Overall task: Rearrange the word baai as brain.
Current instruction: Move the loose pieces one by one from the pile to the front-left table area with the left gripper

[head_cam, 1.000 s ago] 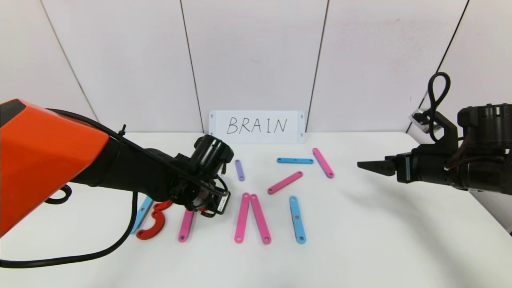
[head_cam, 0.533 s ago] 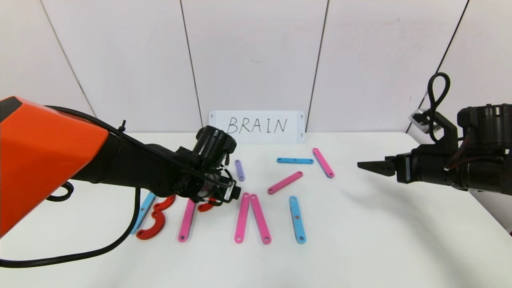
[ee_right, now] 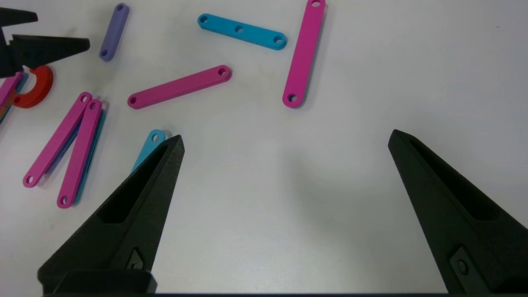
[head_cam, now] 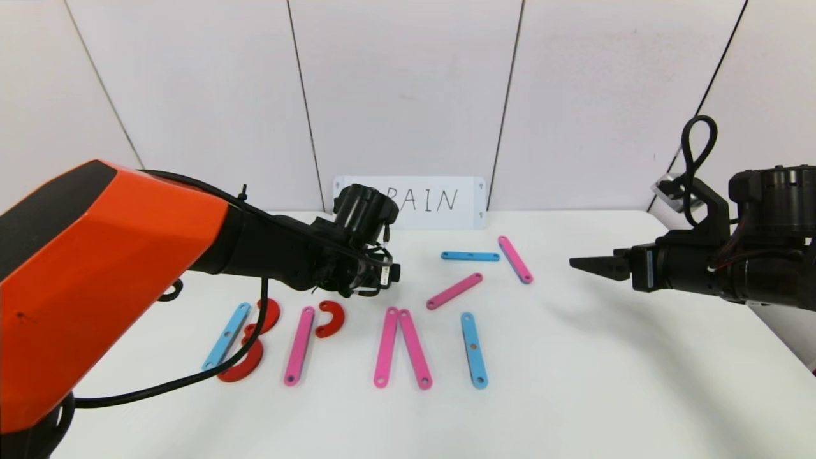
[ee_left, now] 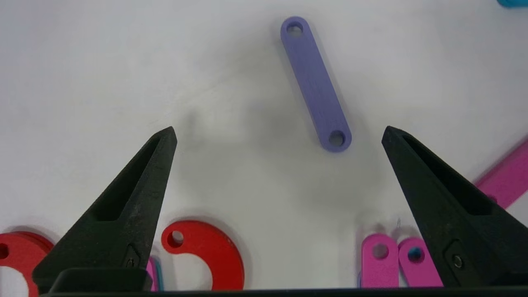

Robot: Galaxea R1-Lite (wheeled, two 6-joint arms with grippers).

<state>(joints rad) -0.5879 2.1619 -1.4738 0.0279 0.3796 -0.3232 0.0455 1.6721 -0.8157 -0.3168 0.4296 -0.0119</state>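
The letters lie flat on the white table [head_cam: 574,382]. From the left there is a blue strip [head_cam: 226,336] with two red curves [head_cam: 242,366], then a pink strip [head_cam: 299,345] with a red C-curve [head_cam: 330,319] beside it. Further right are two pink strips [head_cam: 386,346] leaning together and a blue strip [head_cam: 473,349]. My left gripper [head_cam: 373,280] hovers open and empty just behind the red C-curve [ee_left: 206,258]. A purple strip [ee_left: 315,83] lies ahead of its fingertips [ee_left: 167,138]. My right gripper [head_cam: 574,262] is open, empty and parked at the right.
Loose strips lie at the back middle: a pink one [head_cam: 454,291], a blue one [head_cam: 470,256] and another pink one [head_cam: 515,259]. A white card [head_cam: 440,201] with handwritten letters leans on the back wall, partly hidden by my left arm.
My left gripper let go of the red C-curve beside the pink strip. It then moved away toward the back, over the purple strip. The right arm has not moved.
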